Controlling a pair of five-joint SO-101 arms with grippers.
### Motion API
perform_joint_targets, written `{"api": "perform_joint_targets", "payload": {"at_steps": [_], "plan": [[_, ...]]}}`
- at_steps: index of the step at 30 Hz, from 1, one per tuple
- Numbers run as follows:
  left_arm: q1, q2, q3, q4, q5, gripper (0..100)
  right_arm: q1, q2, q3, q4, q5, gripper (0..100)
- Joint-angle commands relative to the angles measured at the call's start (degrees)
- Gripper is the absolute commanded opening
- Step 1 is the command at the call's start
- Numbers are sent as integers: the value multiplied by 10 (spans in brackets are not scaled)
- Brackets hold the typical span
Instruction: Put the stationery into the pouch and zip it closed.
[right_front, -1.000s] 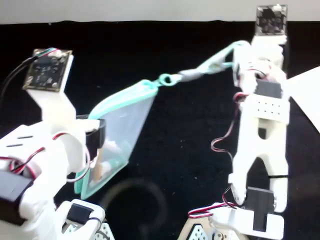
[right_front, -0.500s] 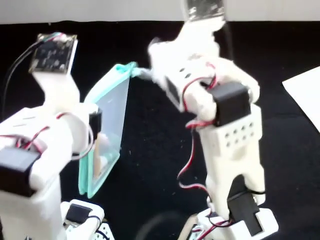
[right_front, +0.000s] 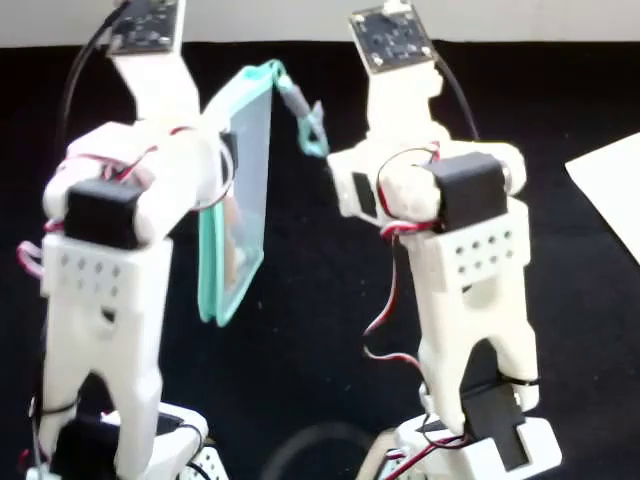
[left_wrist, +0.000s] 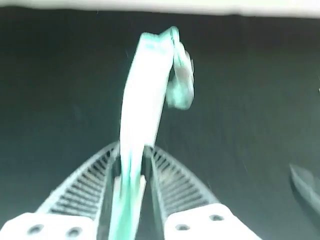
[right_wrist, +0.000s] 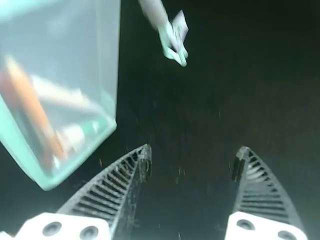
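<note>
Your left gripper (left_wrist: 131, 165) is clamped on one edge of the pouch (right_front: 240, 200), which hangs upright above the table (right_front: 330, 290) between your two arms, just beside the left arm. The stationery (right_wrist: 45, 115) lies inside the pouch, in its lower part. The zipper pull (right_front: 305, 115) dangles from the pouch's top corner on the side toward your right arm. Your right gripper (right_wrist: 192, 162) sits beside the pouch with its fingers spread, touching neither pouch nor pull. A sheet of paper (right_front: 610, 190) lies on the table far right.
</note>
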Motion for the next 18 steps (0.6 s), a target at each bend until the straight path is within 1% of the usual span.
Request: {"api": "perform_joint_targets", "payload": {"at_steps": [1,3,6,9,12,15,18], "plan": [[11,97,0,-45,34,7,10,-10,63,9,9,255],[29,148,0,-56,47,7,7,-11,113,9,36,252],[58,226,0,-53,46,7,9,-33,203,9,70,252],[80,301,0,-51,46,7,12,-86,300,8,103,252],[95,350,-2,-52,45,7,31,-156,370,6,109,252],[119,360,1,-45,44,7,71,-229,400,6,109,252],[152,361,4,2,43,7,136,-302,407,-22,106,252]]}}
